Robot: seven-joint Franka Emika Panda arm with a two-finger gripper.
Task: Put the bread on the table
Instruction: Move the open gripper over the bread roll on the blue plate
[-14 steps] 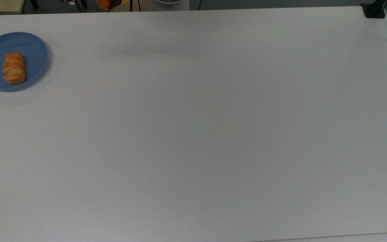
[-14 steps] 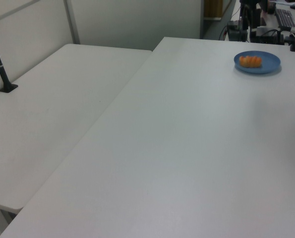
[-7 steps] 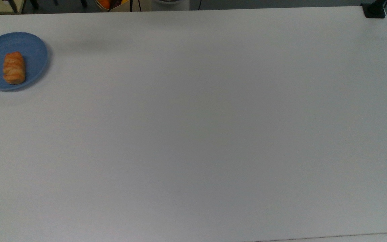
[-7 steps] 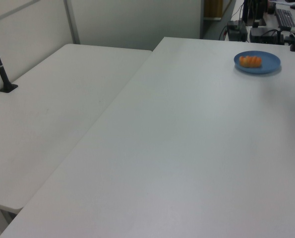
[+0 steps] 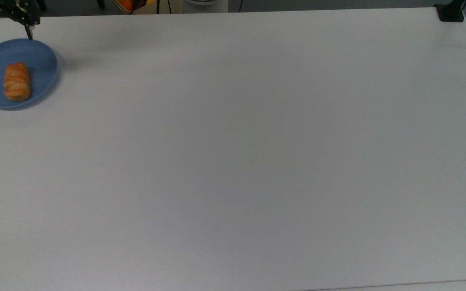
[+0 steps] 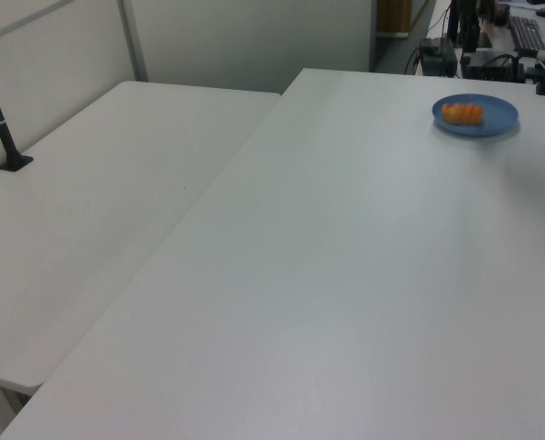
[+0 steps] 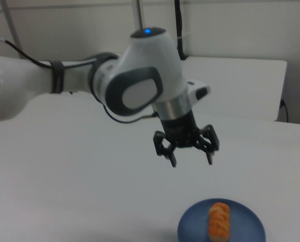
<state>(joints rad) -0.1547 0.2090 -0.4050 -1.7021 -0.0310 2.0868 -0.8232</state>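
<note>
Stretching wide and bare, the table (image 5: 257, 153) takes up nearly everything, with a second white table (image 6: 98, 202) butted against it on the left view's left. The arm (image 7: 89, 80) reaches in from the right view's left, its bulky white wrist tipped down toward the plate (image 7: 192, 227). That blue plate sits in the far corner, at the top view's left edge, and the bread (image 5: 16, 81) lies on it lengthwise, a little off centre and well inside the rim.

The gripper (image 7: 191, 160) hangs above the table just short of the plate, fingers spread wide with nothing between them, pointing straight down. It is well above the bread and not yet over it.

To my eye the step in hand is the approach for the pick. Done well, the gripper would travel over the plate until the bread sits squarely between the fingers, then turn so they close across its narrow width rather than along its length. It should descend far enough to catch the paler sides, stopping before the fingertips strike the plate. A soft squeeze seems wise, since the roll looks easy to crush, and a straight lift would clear the rim before carrying it out over bare table.
</note>
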